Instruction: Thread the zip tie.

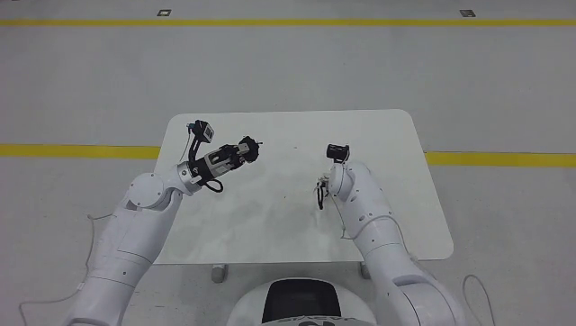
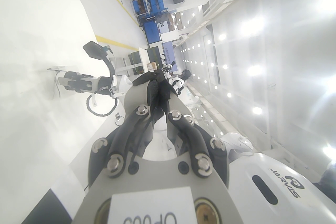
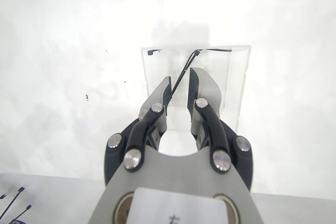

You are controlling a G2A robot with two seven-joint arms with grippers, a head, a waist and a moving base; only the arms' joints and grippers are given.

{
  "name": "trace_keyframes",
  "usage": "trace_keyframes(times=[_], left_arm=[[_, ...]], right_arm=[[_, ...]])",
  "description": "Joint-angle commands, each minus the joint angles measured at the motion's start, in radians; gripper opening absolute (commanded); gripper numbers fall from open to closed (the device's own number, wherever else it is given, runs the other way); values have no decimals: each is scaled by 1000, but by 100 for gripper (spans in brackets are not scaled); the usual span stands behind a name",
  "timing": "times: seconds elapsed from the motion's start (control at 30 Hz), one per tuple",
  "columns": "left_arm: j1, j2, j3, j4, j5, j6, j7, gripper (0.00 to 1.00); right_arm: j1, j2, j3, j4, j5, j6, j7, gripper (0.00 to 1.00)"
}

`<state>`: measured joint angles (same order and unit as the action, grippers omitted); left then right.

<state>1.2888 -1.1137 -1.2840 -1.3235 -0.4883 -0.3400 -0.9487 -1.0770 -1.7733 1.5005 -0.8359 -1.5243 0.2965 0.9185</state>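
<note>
A black zip tie (image 3: 181,76) hangs on a clear plastic plate (image 3: 237,72) on the white table (image 1: 387,146). Its head (image 3: 151,52) and one strand lie along the plate's far edge. Another strand slants down between the fingers of my right gripper (image 3: 180,74). That gripper is open, pointing down at the table in the top view (image 1: 319,195), and the strand rests against one pad (image 3: 168,93). My left gripper (image 2: 157,75) is shut with something black visible at its fingertips. It hovers over the table's left half (image 1: 257,146), facing the right gripper (image 2: 59,79).
Several spare black zip ties (image 3: 15,198) lie near the right arm on a grey surface. Small dark specks (image 3: 87,97) mark the tabletop. The table's edges are rounded, with bare floor and yellow lines (image 1: 288,22) around it.
</note>
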Motion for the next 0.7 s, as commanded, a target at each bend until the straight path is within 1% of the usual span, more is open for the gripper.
trace_keyframes(times=[0.0, 0.33, 0.67], left_arm=[[0, 0, 0, 0, 0, 0, 0, 0], [0, 0, 0, 0, 0, 0, 0, 0], [0, 0, 0, 0, 0, 0, 0, 0]], right_arm=[[6, 1, -3, 12, 5, 1, -2, 16], [44, 4, -31, 80, 29, 10, -14, 14], [69, 9, -49, 124, 54, 18, -21, 17]])
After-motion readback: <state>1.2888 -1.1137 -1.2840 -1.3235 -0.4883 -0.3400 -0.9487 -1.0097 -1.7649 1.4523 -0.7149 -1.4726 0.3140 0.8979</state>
